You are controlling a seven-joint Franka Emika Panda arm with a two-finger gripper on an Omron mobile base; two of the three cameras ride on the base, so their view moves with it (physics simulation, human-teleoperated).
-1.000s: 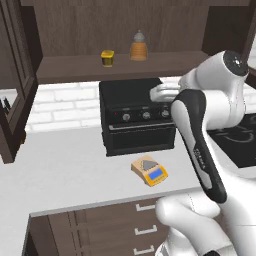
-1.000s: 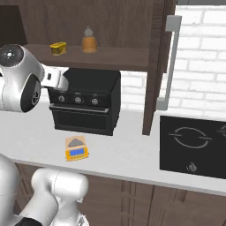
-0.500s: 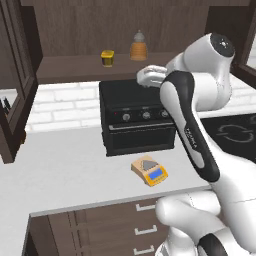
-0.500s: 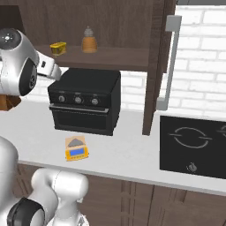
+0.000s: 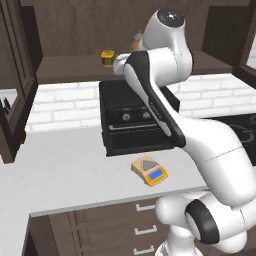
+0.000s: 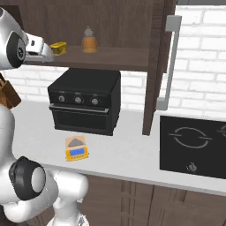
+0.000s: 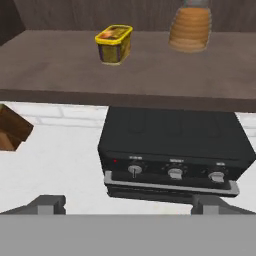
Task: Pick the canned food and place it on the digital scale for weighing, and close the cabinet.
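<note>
Canned food (image 7: 114, 44), a short yellow tin with dark label, sits at eleven o'clock, well beyond the spread-apart gripper (image 7: 128, 204).

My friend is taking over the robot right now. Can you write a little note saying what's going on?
Gripper: open, holding nothing, raised in front of the cabinet shelf.
Canned food: on that shelf, left of the orange bottle.
Digital scale: on the counter in front of the toaster oven, nothing on it.
Cabinet: doors open.
Done: nothing yet.
Left: grab the can, set it on the scale, shut the cabinet.
</note>
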